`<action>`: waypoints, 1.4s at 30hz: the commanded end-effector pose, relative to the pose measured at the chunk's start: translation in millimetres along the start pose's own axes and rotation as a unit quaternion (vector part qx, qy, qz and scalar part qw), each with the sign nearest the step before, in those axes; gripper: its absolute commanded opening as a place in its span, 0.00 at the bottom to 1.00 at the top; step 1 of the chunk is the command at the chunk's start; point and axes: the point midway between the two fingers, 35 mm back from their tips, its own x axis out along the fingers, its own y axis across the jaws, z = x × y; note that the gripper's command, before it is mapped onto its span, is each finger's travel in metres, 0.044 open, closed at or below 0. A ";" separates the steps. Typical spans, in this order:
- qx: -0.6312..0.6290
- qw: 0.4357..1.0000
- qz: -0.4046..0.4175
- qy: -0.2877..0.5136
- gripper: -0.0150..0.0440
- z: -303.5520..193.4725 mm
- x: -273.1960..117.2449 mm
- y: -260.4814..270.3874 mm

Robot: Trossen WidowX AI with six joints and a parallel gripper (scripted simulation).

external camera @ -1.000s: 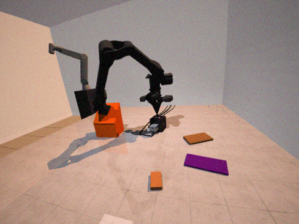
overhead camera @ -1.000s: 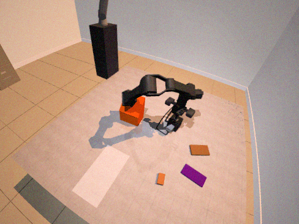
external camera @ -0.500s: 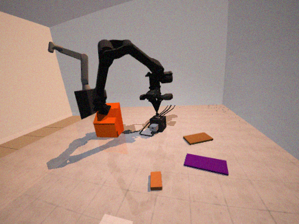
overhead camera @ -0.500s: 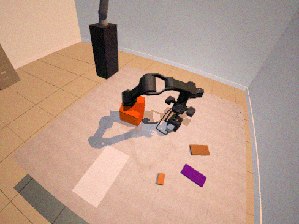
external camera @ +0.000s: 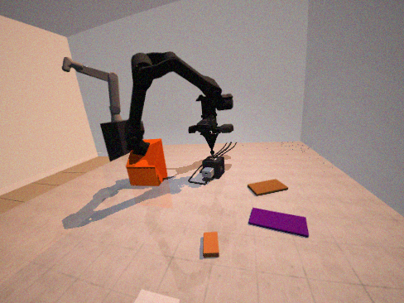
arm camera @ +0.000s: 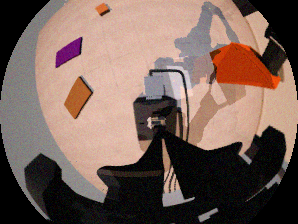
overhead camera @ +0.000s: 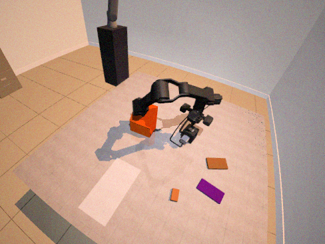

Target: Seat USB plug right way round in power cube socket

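The black power cube (overhead camera: 190, 134) (external camera: 217, 166) (arm camera: 145, 111) stands on the table, with a grey-white block plug (overhead camera: 184, 139) (external camera: 208, 172) (arm camera: 154, 86) on one side. My gripper (external camera: 212, 153) (arm camera: 161, 133) points straight down just above the cube's top, its fingertips together. It is shut on the small USB plug (arm camera: 158, 122), whose bright metal shows at the fingertips in the wrist view. The fingers hide most of the plug. Whether its metal end is inside the socket or just above it, and which way round it is, I cannot tell.
A black cable (arm camera: 187, 100) loops beside the cube, and thin cables rise behind it. The orange arm base (overhead camera: 143, 127) (external camera: 145, 175) is to the left. A brown slab (overhead camera: 217, 163) (external camera: 267, 187), a purple slab (overhead camera: 210, 191) (external camera: 278, 222) and a small orange block (overhead camera: 174, 195) (external camera: 210, 244) lie nearer the cameras.
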 end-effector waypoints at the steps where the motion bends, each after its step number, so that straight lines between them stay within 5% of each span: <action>1: 0.002 1.000 -0.001 0.002 0.25 -0.5 -3.1 0.1; 14: -0.020 1.000 0.000 0.001 0.25 -0.2 -6.8 0.0; 42: -0.377 0.926 0.000 0.000 0.25 0.0 -6.0 0.0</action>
